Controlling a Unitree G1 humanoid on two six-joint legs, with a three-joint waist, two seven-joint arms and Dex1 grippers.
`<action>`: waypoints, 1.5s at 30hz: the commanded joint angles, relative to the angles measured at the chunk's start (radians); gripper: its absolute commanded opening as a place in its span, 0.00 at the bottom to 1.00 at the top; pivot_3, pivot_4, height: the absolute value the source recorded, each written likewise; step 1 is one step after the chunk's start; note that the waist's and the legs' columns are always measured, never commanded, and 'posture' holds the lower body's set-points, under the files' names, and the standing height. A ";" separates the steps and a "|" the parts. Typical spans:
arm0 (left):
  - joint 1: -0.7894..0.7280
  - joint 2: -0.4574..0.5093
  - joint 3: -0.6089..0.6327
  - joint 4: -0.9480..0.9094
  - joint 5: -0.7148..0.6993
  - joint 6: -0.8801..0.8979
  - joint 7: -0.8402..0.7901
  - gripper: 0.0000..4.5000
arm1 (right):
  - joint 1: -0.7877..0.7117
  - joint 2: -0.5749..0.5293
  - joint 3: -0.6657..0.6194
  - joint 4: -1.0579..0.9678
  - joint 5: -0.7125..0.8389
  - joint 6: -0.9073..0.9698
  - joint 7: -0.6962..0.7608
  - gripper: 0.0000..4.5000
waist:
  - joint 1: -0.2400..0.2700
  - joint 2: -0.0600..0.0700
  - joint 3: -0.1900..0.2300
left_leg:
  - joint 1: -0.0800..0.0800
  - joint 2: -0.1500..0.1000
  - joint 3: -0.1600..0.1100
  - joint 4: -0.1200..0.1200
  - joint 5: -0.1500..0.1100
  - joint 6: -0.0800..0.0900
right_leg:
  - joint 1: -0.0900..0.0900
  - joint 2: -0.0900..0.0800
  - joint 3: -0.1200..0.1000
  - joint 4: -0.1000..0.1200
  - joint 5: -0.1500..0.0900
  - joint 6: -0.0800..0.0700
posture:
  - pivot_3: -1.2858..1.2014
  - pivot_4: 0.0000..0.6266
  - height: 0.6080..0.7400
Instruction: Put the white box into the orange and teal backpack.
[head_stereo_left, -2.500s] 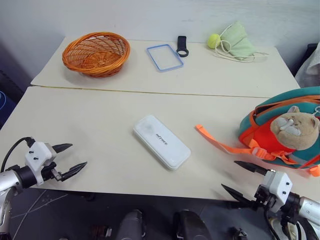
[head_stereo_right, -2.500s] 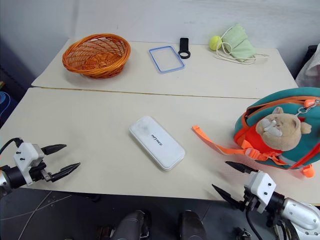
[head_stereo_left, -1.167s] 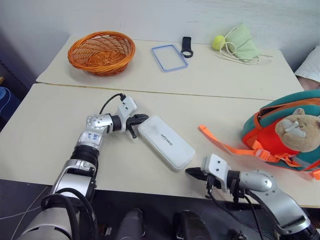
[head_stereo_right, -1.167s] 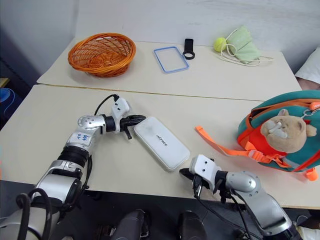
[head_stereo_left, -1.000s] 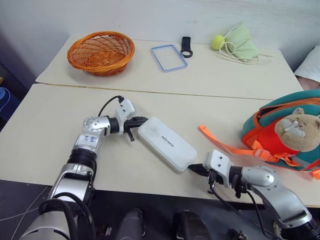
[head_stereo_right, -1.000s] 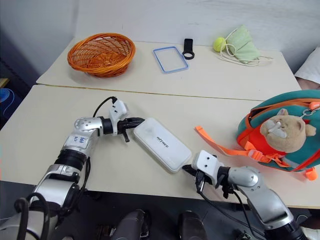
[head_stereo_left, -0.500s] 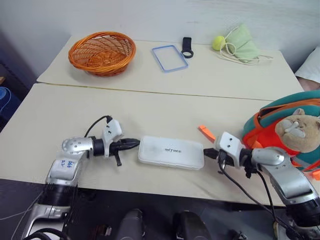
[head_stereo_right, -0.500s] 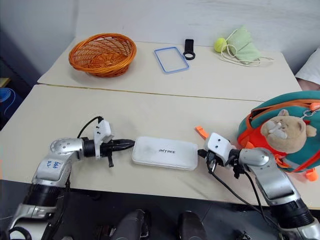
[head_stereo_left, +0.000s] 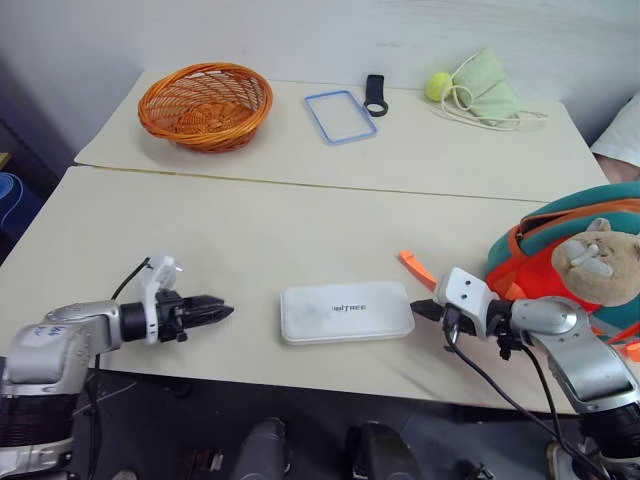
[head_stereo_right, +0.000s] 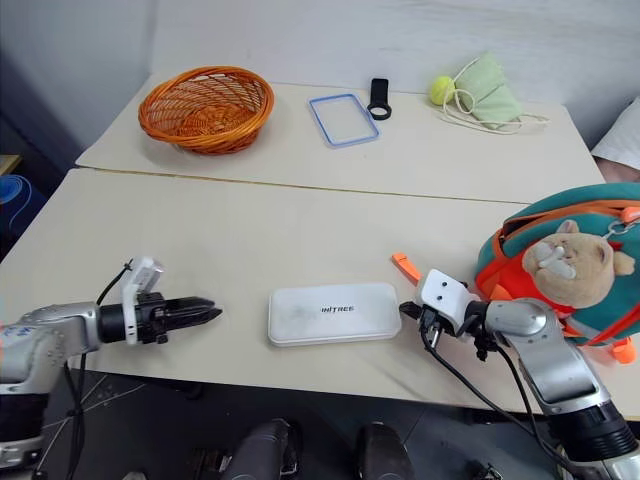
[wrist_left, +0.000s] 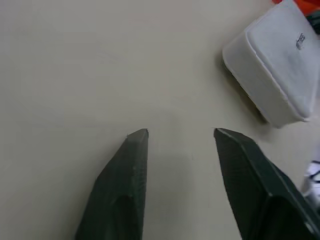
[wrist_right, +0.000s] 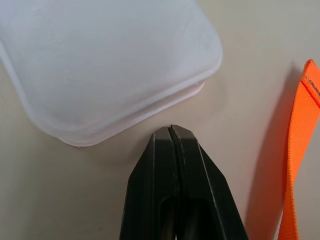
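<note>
Tables: two pale tables (head_stereo_left: 300, 215) butted together under my head camera, a plain wall behind; I work on the near one.
Backpack: the teal and orange backpack (head_stereo_left: 560, 225) lies at my right edge of the near table, plush bear (head_stereo_left: 598, 266) facing me. I cannot tell from here whether the zipper is open, and I judge that decides how the box goes in.
Basket: an orange wicker basket (head_stereo_left: 205, 103) on the far table, well apart from the work.
White box: the white box (head_stereo_left: 346, 311) lies flat near the front edge, long side across my view, between my two grippers. I read that as lined up so its right end points toward the backpack.
Left gripper: my left gripper (head_stereo_right: 205, 312) sits low over the table, well left of the box, touching nothing. Its wrist view shows the fingers (wrist_left: 125, 185) spread with bare table between them, presumably ready for a hold.
Right gripper: my right gripper (wrist_right: 170, 131) has its fingers pressed together, tip just beside the box's right corner; I cannot say it touches. It holds nothing.
Strap: an orange strap (head_stereo_left: 417, 267) runs from the backpack toward the box's right end.
Far small things: blue-rimmed frame (head_stereo_left: 335, 115), green pouch (head_stereo_left: 484, 85), yellow ball (head_stereo_left: 435, 84).
</note>
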 joint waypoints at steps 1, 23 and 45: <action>-0.062 0.012 0.043 0.027 -0.119 0.254 0.068 0.77 | 0.010 -0.018 -0.017 -0.022 0.008 -0.001 0.011 0.00 | -0.001 0.000 0.000 | 0.000 0.000 0.000 0.000 0.000 0.000 | 0.000 0.000 0.000 0.000 0.000 0.000 | 0.52 0.24 1.00; -0.317 -0.290 -0.071 0.382 -0.892 0.348 0.945 1.00 | -0.069 0.066 0.098 -0.015 -0.030 -0.004 0.008 0.00 | -0.004 0.001 -0.001 | 0.001 0.000 0.001 0.001 0.001 -0.003 | 0.000 0.001 0.000 0.001 0.000 0.000 | 0.52 0.24 1.00; -0.222 -0.112 -0.192 0.082 -1.073 0.110 0.942 0.26 | 0.176 0.057 -0.152 -0.224 0.191 0.078 0.034 0.12 | 0.002 0.001 -0.001 | 0.000 0.000 0.000 0.000 0.002 -0.004 | 0.001 0.002 0.000 -0.002 0.000 0.000 | 0.52 0.24 1.00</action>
